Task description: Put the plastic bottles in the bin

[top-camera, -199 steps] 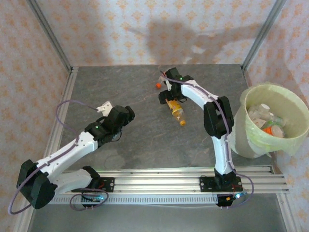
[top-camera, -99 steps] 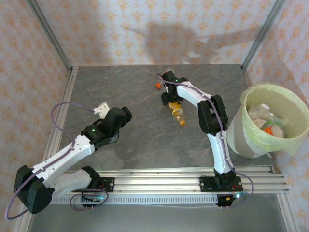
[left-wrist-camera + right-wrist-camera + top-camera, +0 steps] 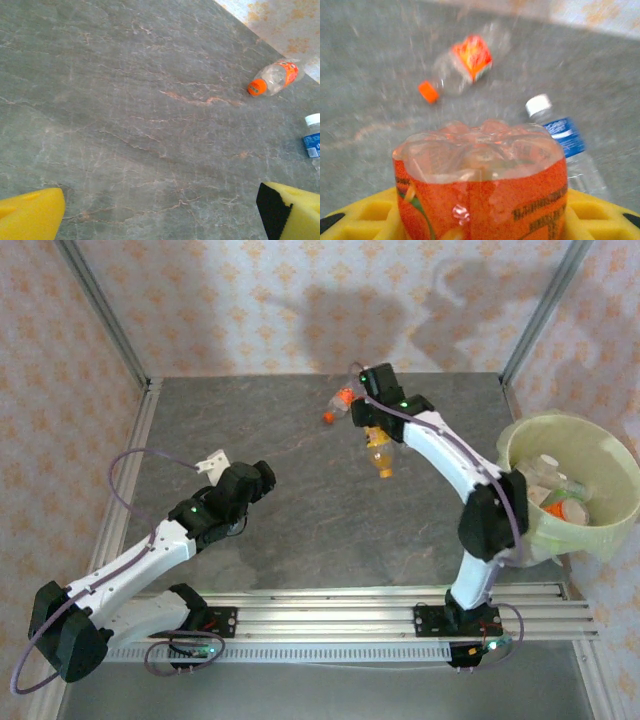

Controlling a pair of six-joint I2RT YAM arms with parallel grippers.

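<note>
- Since one second earlier, the right gripper (image 3: 378, 438) has risen toward the upper centre of the top view. Its arm's elbow has swung across to the right and now stands in front of the bin (image 3: 606, 536). The left arm has drawn back slightly toward the lower left.
- The right gripper pinches an orange-labelled bottle (image 3: 480, 195) between its yellow pads (image 3: 365, 217). The bottle's clear ribbed end faces the wrist camera.
- The left gripper (image 3: 262, 478), left of centre, has its fingers spread wide with nothing between them.
- A second orange bottle (image 3: 275, 77) with an orange cap lies on the grey table (image 3: 125, 125), in the upper right of the left wrist view.
- A blue-labelled bottle (image 3: 565, 140) with a white cap lies near it, at centre right of the right wrist view.
- The bin, at the right edge of the top view, already contains several discarded bottles (image 3: 555, 485).
</note>
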